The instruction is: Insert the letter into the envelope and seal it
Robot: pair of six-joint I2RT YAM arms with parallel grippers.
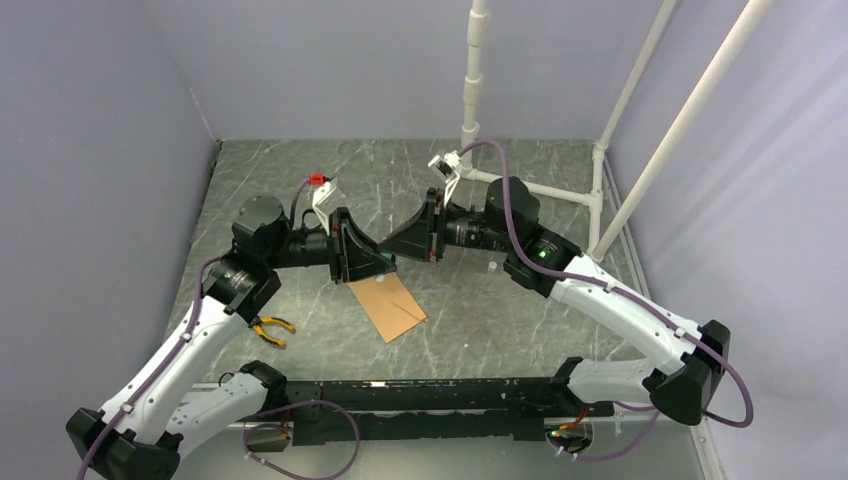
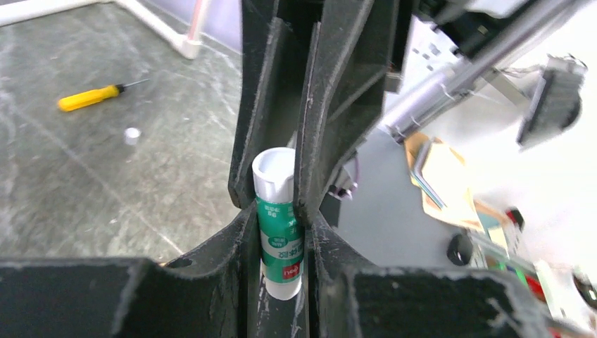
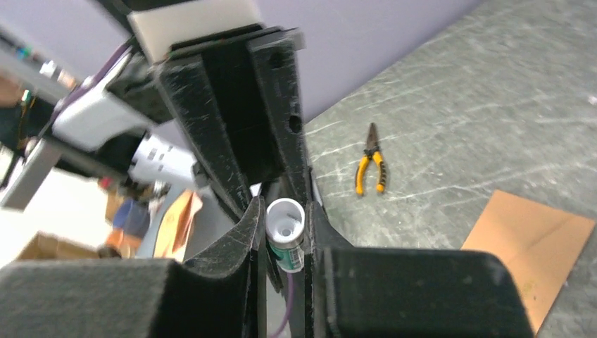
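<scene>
Over mid-counter: left end effector (image 1: pixel 383 264) and right end effector (image 1: pixel 393 246) stood tip to tip, raised off the counter (image 1: pixel 520 325).
Pose, left arm (image 1: pixel 215 335): elbow folded at near left, forearm reaching rightward, wrist roughly level, fingers pointing at the opposite unit.
Pose, right arm (image 1: pixel 610 300): mirrored, reaching in from near right, fingers pointing left.
State, left end effector: nearly closed, fingers clamped on the green-labelled body of a glue stick (image 2: pixel 280 236).
State, right end effector: nearly closed, fingers pressed on either side of the same stick's white end.
Task item: envelope (image 1: pixel 388 307), flat on the counter, just below the meeting fingertips in the top view, touched by neither.
Top view alone: both arms whole, and the envelope's place relative to them.
Left wrist view alone: a yellow screwdriver (image 2: pixel 88 97).
Right wrist view alone: the stick's hollow white end seen end-on.
Shared items: pliers (image 1: pixel 272 327) beside the left arm; small white cap (image 2: pixel 132 135) lying loose.
</scene>
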